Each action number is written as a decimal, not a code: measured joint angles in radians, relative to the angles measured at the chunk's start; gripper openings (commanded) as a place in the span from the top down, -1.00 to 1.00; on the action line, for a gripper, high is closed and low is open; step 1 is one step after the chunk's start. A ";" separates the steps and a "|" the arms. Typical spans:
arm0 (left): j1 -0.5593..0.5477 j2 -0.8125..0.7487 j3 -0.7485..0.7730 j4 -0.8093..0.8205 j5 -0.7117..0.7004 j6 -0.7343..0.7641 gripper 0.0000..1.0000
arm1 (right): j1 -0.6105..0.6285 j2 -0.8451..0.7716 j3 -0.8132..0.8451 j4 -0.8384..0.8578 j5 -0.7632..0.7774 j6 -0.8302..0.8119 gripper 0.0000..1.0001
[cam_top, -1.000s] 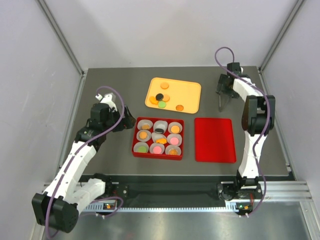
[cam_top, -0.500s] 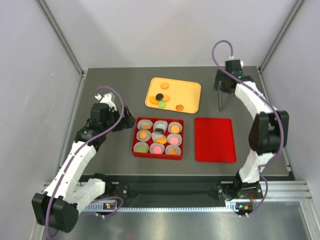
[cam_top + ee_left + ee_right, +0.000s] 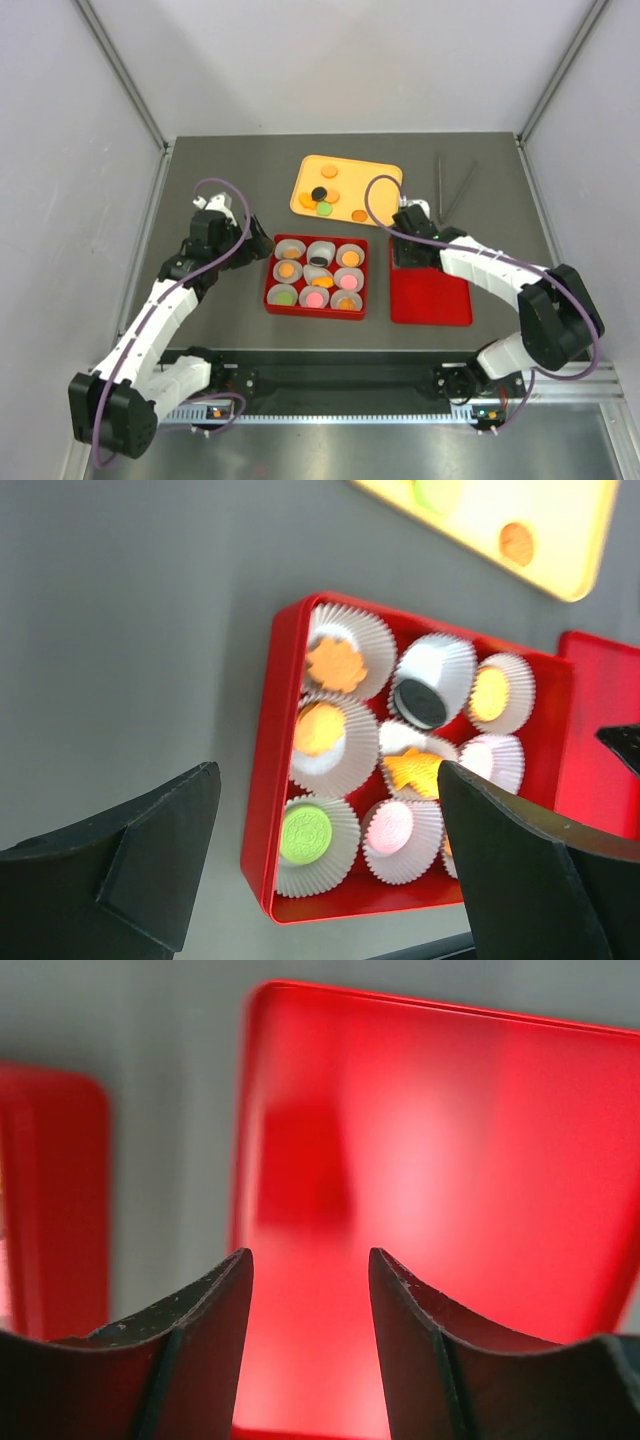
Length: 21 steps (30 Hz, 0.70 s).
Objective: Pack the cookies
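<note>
Nothing gripped.
Left jaws wide above red box (image 3: 265,780) of cookies (image 3: 320,728); right jaws half-open above red lid (image 3: 430,1130).

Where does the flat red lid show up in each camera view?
Top external: red lid right of centre.
Left wrist: red lid a sliver at the right edge.
Right wrist: red lid fills the middle.
Shared landmark: red cookie box, directly left of it in all views.
</note>
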 measured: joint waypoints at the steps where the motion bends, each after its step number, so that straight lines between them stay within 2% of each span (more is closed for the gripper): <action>1: -0.005 0.008 -0.011 0.006 -0.006 -0.008 -0.89 | 0.021 0.001 -0.003 0.006 0.002 0.006 0.00; 9: -0.020 0.073 -0.123 0.073 -0.045 -0.089 -0.89 | 0.088 0.065 0.001 0.076 0.008 0.028 0.00; 14: -0.021 0.080 -0.134 0.101 -0.044 -0.106 -0.89 | 0.089 0.146 0.027 0.075 0.018 0.027 0.01; 21: -0.021 0.085 -0.134 0.124 -0.043 -0.106 -0.89 | 0.089 0.218 0.115 0.074 0.030 0.023 0.12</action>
